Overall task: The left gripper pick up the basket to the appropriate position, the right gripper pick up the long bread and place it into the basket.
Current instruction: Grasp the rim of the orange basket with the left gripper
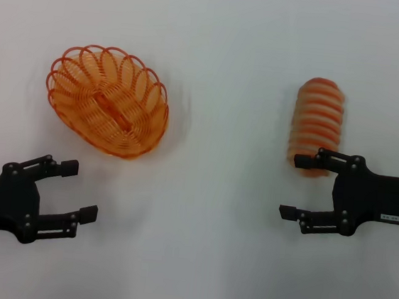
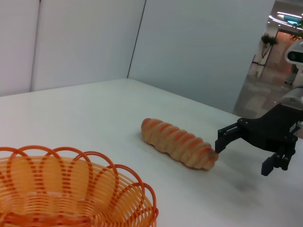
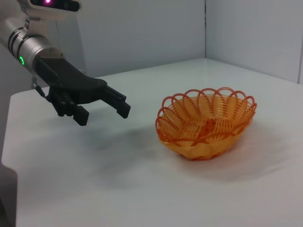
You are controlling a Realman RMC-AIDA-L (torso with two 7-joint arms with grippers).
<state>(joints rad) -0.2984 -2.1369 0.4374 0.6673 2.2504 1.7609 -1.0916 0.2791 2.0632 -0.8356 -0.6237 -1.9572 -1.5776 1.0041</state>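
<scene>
Sitting on the plain white tabletop [image 1: 236, 68], the oval orange wire basket with looped scalloped rim [image 1: 108, 101] is in the far left part, upright, nothing inside it. The plain black two-fingered left gripper [image 1: 79, 191] hovers toward the near left edge, just short of the basket and not touching it, fingers spread, released, holding nothing; the right wrist view shows it [image 3: 104, 110] raised above the surface beside the basket [image 3: 206, 123]. The elongated toy long bread with orange and cream crosswise stripes [image 1: 317, 125] lies in the far right part, lengthwise from near to far, well apart from the basket. The black right gripper with small white label [image 1: 295, 187] is at the bread's near end, fingers apart, released, the far finger overlapping the bread's near tip in the head view; contact cannot be told. In the left wrist view, that gripper [image 2: 244, 151] sits at the bread's [image 2: 179, 143] end, with the basket rim [image 2: 85, 182] in the foreground.
</scene>
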